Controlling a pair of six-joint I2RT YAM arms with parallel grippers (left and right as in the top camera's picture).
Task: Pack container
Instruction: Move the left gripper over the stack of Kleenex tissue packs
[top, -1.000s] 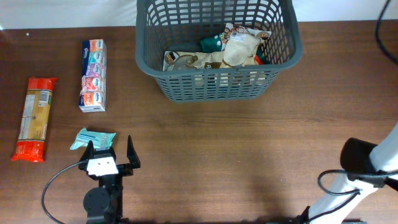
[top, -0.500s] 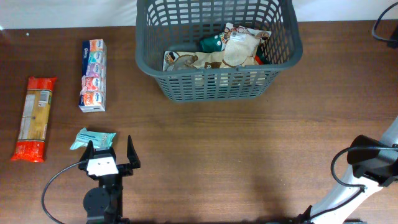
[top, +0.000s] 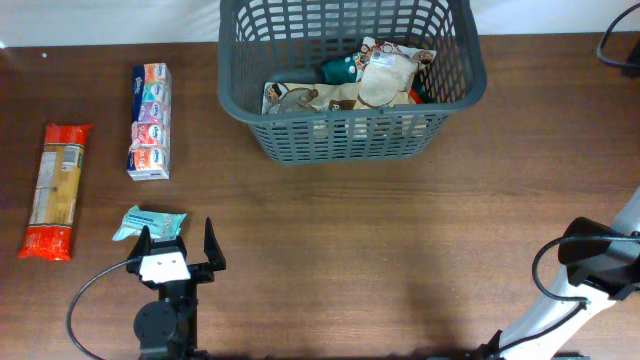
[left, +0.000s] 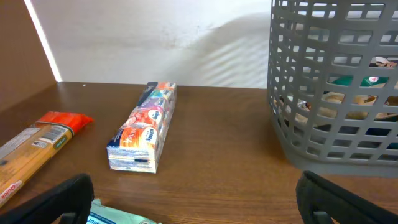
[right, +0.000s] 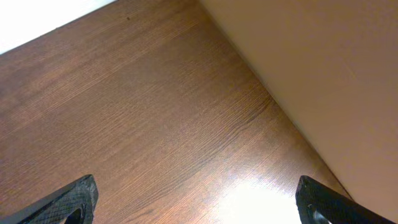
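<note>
The container (top: 340, 138), a dark grey lattice basket, stands at the back centre with several food packets (top: 385, 75) inside; its slotted wall (left: 336, 93) fills the right of the left wrist view. My left gripper (top: 177, 238) rests low at the front left, open, with nothing between its fingers (left: 69, 198). A teal packet (top: 150, 222) lies just ahead of its left finger, and its corner (left: 118, 215) shows at the bottom of the left wrist view. My right gripper (right: 196, 202) is open and empty over bare wood near the table's right edge.
A multicoloured long box (top: 150, 120) and a red-ended pasta packet (top: 57, 190) lie at the left, both also ahead of the left gripper, the box (left: 144, 127) and the pasta (left: 34, 152). The right arm (top: 595, 265) is at the front right corner. The table edge (right: 273, 99) runs diagonally.
The right arm shifted a little toward the right edge and down, then held still. The left arm and all the packets have not moved.
</note>
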